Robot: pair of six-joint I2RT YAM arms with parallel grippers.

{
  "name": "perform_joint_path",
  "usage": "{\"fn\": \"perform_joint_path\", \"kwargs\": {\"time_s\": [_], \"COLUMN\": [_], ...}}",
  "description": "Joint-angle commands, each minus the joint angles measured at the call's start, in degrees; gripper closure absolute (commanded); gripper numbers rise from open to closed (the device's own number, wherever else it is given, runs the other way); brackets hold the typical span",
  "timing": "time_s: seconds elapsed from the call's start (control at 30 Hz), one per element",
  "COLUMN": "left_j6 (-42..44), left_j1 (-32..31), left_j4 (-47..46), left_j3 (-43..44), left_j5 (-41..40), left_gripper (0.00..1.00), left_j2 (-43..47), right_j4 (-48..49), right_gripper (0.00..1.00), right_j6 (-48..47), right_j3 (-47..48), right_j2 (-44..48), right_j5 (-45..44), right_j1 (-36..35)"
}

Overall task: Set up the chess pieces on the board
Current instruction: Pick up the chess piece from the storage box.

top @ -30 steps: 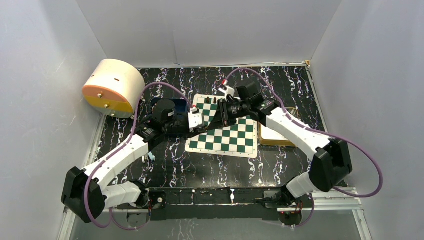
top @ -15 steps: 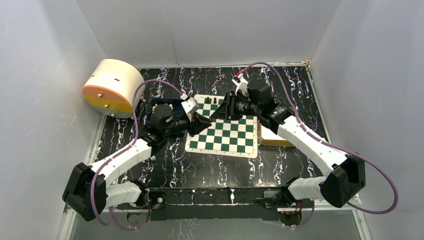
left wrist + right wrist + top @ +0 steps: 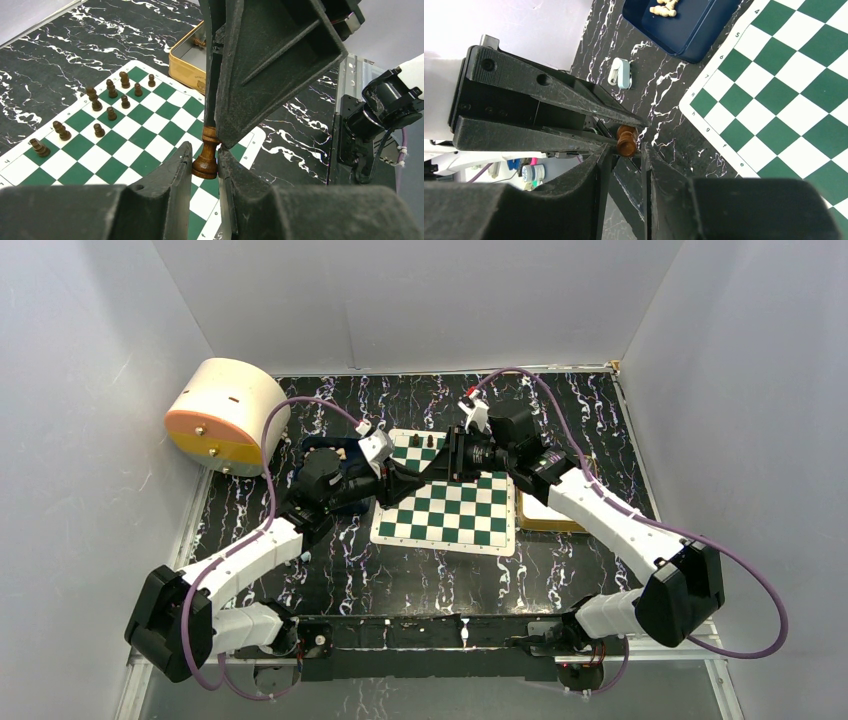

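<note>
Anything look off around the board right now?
One chess piece hangs above the board, clamped at its base by the left gripper while the right gripper straddles its top. The board also lies slightly skewed on the table.

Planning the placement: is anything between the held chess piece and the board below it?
Nothing visible: the board squares beneath look bare. The right claw straddles the top of the chess piece gripped by the left claw.
</note>
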State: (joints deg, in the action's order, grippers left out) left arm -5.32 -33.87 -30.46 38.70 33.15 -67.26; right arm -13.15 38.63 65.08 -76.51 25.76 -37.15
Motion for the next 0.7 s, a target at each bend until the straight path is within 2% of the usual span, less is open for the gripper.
{"fn": "perform_joint_path", "kwargs": {"time_s": [0.0, 0.2, 0.37, 0.53, 0.67], "left_j6": [-0.23, -0.06, 0.14, 0.43, 2.05], "left_j1": [-0.15, -0.15, -0.15, -0.15, -0.15], "left_j4": [-2.27, -2.31, -2.33, -2.06, 0.9], "left_j3": [-0.64, -0.87, -1.35, -2.02, -2.1], "left_j5": [0.99, 0.96, 0.41, -0.77, -1.62], "left_gripper": [0.92, 0.92, 0.86, 0.62, 0.48], "left_j2": [1.17, 1.26, 1.35, 1.58, 2.08], "right_j4": [4.21, 4.52, 3.54, 2.56, 1.05], "right_gripper": [0.65, 0.75, 0.8, 0.82, 0.83], "right_j6": [1.64, 2.09, 1.27, -0.17, -2.2], "right_j3": [-0.32, -0.74, -0.68, 0.15, 0.8], "right_j2": [0.06, -0.13, 0.14, -0.38, -0.55], "right_j5": [0.86, 0.35, -1.68, -3.74, -8.7], "right_j1": [-0.1, -0.12, -0.04, -0.12, 0.0]}}
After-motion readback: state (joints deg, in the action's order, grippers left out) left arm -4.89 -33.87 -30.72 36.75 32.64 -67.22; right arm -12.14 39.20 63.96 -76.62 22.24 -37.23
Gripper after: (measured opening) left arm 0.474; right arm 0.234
